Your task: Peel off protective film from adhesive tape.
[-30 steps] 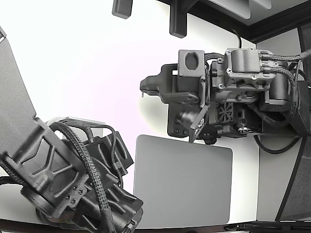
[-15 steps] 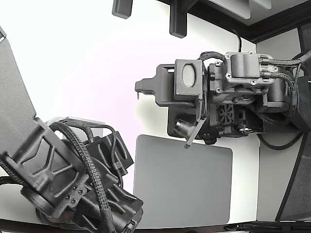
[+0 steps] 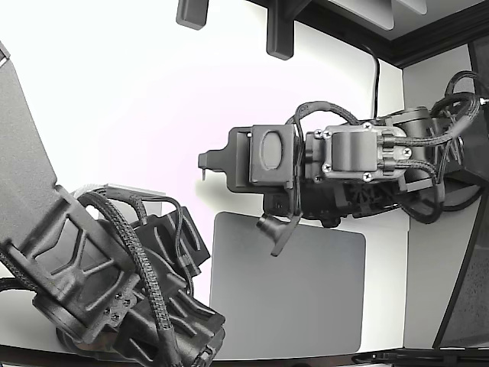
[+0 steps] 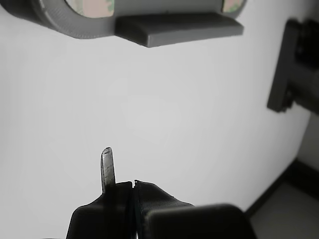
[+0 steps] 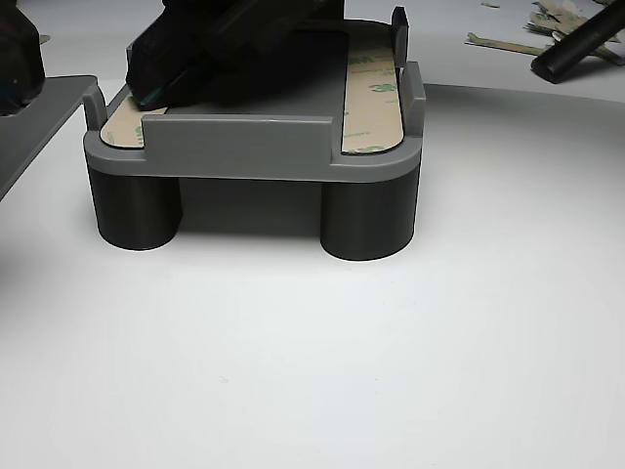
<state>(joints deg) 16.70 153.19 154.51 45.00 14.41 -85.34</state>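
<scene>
A grey holder [image 5: 244, 147] on round legs carries strips of beige adhesive tape; one strip [image 5: 376, 93] with green print lies along its right side, and another [image 5: 122, 122] shows at its left corner. A dark arm part [image 5: 225, 49] covers the holder's middle. In the wrist view the holder's edge [image 4: 174, 30] sits ahead of my gripper [image 4: 133, 185], whose jaws are pressed together. A thin dark tip [image 4: 106, 167] sticks out beside them. No film shows between the fingers. In the exterior view my gripper [image 3: 205, 164] points to the left over the white table.
A flat grey plate [image 3: 286, 294] lies below my arm in the exterior view. A second dark arm [image 3: 114, 283] fills that view's lower left. Loose film scraps [image 5: 547, 20] and a dark rod [image 5: 581, 44] lie behind the holder. A dark bracket [image 4: 294, 74] stands at the table's side.
My arm has swung toward the exterior view's left and rolled at the wrist, so the gripper tip now sits further left and a little lower. The second arm has not moved.
</scene>
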